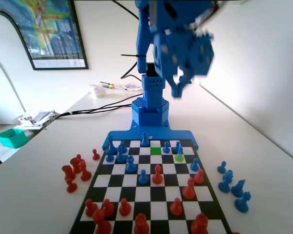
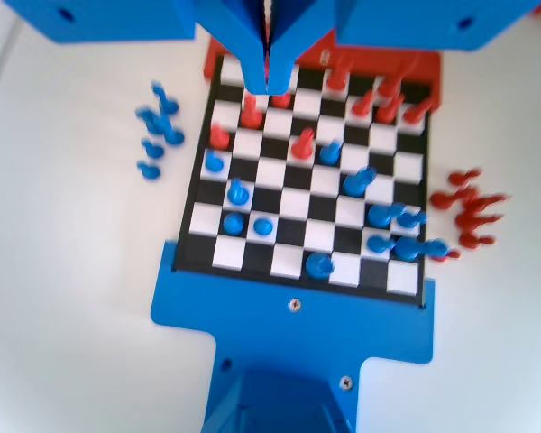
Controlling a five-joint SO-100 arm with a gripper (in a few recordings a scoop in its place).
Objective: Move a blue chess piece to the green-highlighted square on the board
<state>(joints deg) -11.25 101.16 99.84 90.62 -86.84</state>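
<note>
The board (image 1: 112, 146) lies in front of the blue arm's base. Its green-highlighted square (image 1: 156, 151) is bare, in the second row from the arm. Right of it a slim blue chess piece (image 1: 179, 149) stands on a yellow-highlighted square (image 1: 179, 158); in the wrist view that blue piece (image 2: 239, 192) is near the board's left side. My gripper (image 1: 178, 91) hangs high above the board's arm end, blurred. From the wrist camera, the gripper (image 2: 268, 87) has its jaws pressed together with nothing between them.
Red pieces (image 1: 157, 174) and blue pawns (image 1: 131, 165) are spread over the board. In the fixed view, captured red pieces (image 1: 75, 170) lie left of the board and blue ones (image 1: 232, 185) right. A teal box (image 1: 12, 137) and cables (image 1: 97, 108) sit far left.
</note>
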